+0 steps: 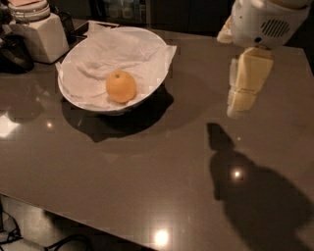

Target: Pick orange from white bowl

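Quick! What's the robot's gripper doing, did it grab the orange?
Gripper: above the table at the picture's right, far from the orange in the white bowl. Open or closed: open.

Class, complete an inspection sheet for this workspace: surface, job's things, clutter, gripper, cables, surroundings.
Surface: dark glossy table, light reflections, a shadow at right.
Job's things: orange lying in the paper-lined white bowl, left of centre.
Clutter: white container with a round lid, far left corner; dark object beside it.
Gripper: the gripper hangs above the table's right side, apart from the bowl.
Cables: dark loops on the floor, lower left, probably cables.
Surroundings: dark background, details unclear.
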Tool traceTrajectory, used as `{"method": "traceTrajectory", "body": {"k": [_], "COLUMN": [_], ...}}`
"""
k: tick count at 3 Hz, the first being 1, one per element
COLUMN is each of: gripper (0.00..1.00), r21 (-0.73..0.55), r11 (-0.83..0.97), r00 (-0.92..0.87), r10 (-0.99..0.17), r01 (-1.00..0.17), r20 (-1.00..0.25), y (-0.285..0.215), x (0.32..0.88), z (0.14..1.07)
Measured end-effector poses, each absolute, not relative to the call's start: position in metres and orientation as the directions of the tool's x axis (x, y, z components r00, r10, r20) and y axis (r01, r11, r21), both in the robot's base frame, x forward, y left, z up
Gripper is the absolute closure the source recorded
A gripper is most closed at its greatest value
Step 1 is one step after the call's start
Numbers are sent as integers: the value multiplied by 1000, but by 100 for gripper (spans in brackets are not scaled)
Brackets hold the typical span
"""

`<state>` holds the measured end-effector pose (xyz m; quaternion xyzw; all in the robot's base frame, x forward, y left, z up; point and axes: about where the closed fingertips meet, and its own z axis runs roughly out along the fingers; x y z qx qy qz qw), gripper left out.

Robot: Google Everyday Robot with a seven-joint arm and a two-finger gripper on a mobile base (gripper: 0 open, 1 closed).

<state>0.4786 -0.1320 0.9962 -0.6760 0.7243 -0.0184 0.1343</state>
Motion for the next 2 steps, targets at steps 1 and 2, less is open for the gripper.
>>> {"method": "traceTrajectory", "body": {"k": [1,2], "gripper": [0,0], "r21": [-235,-250], "r11": [90,61], "r00": [-47,-18], "r10": [-982,-985], "r01": [-968,-966], "r20": [-183,-169], "y": [-129,-102], "x": [483,494], "z": [1000,998]}}
